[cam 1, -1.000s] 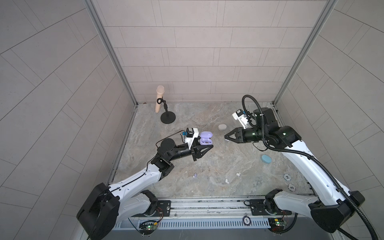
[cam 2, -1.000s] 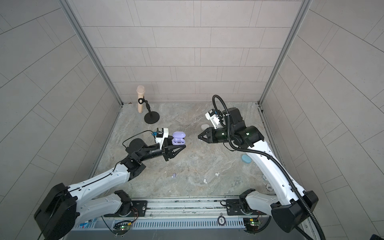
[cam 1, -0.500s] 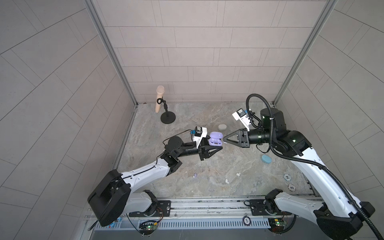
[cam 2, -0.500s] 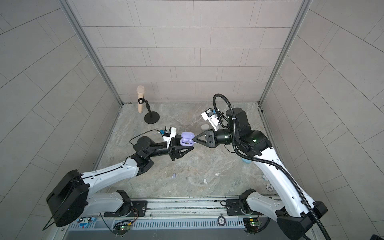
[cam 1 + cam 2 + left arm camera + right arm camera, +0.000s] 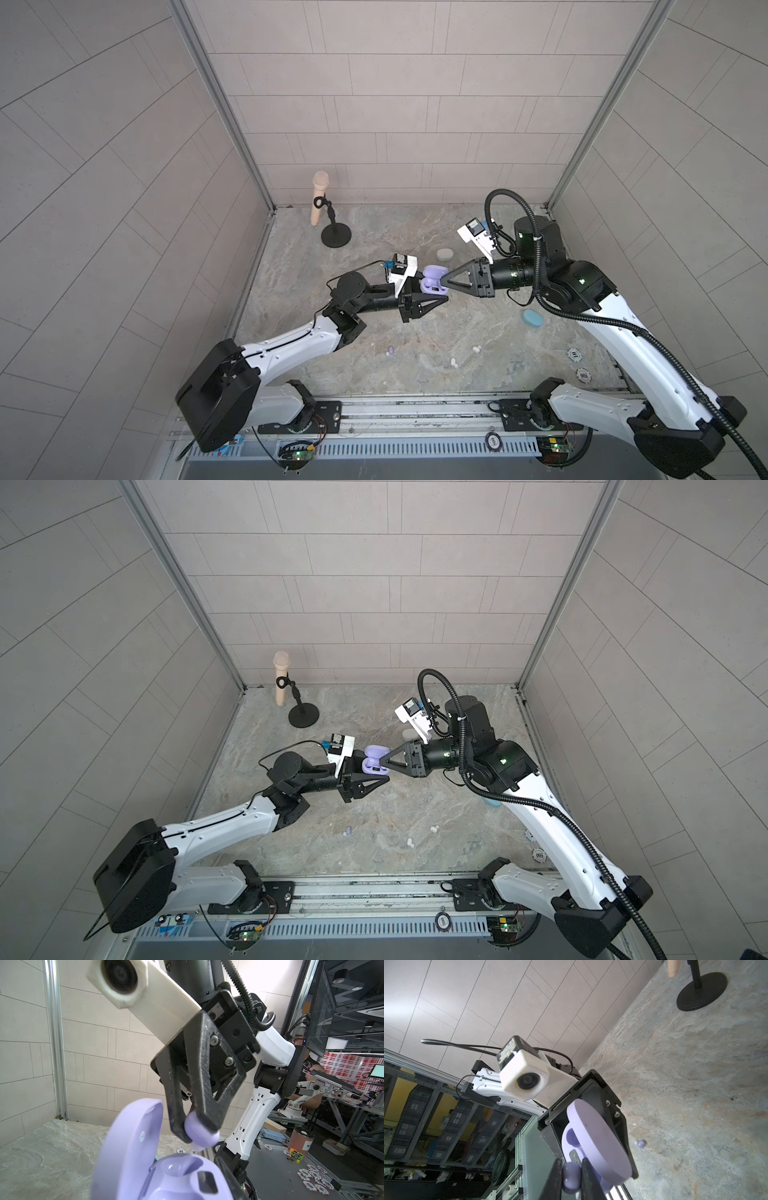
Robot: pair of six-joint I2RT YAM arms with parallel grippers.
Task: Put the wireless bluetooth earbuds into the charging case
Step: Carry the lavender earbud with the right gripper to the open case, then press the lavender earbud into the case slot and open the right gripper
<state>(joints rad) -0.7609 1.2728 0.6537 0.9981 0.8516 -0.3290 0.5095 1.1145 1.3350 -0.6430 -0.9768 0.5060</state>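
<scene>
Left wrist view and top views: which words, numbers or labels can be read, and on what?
"10": poker chip lying beyond the lilac charging case.
"500": heap of poker chips on the dark surface.
Label on the red can: too blurred to read.
Round badge by the front rail: too small to read.

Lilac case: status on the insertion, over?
Left gripper shut on open lilac case, off the table. Right gripper shut on lilac earbud, just short of an empty well. Nothing between them.
</scene>
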